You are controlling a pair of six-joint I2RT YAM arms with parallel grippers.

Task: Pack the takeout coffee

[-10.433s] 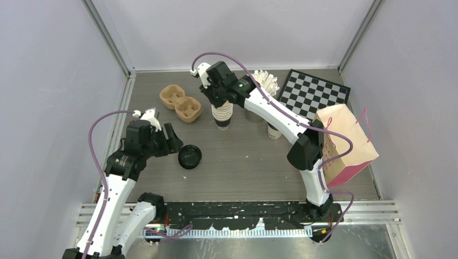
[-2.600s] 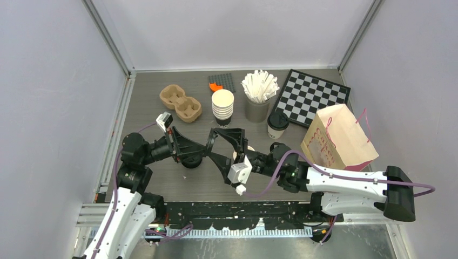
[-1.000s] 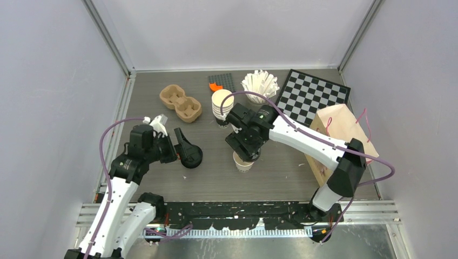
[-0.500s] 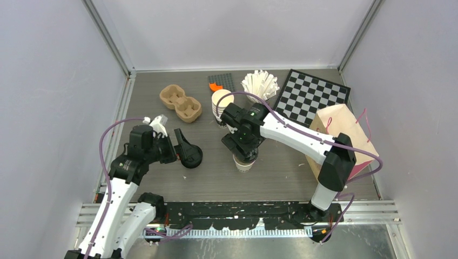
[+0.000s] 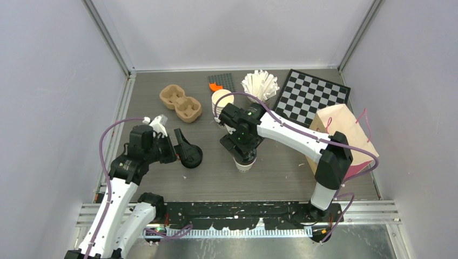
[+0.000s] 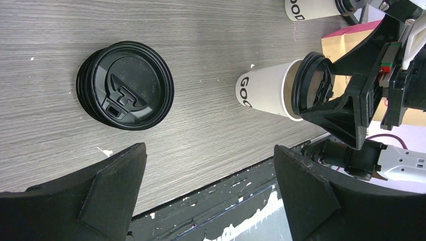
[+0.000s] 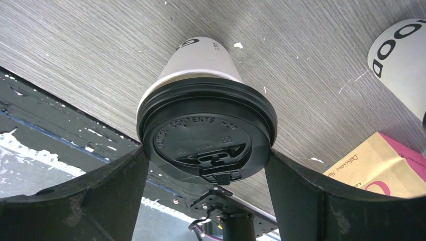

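Observation:
One takeout coffee (image 5: pixel 244 163) stands upright mid-table, a cream cup (image 7: pixel 201 60) capped with a black lid (image 7: pixel 208 135). My right gripper (image 5: pixel 242 152) hangs over it, jaws open, with the fingers (image 7: pixel 115 191) close beside the lid's rim on both sides. The left wrist view shows the same cup (image 6: pixel 263 90) and lid (image 6: pixel 314 83). A second takeout coffee (image 6: pixel 311 7) stands further back, hidden by the right arm in the top view. My left gripper (image 5: pixel 181 150) is open and empty next to a stack of loose black lids (image 6: pixel 125 85).
A brown cup carrier (image 5: pixel 181 102) sits at the back left. A stack of lidless cups (image 5: pixel 220 100), a holder of white sticks (image 5: pixel 259 85) and a checkerboard (image 5: pixel 310 94) stand behind. A paper bag (image 5: pixel 345 143) stands at the right.
The right arm has moved well across and down over the capped cup and its jaws have opened wide around the lid. The left arm has moved a little sideways and its jaws have opened wider.

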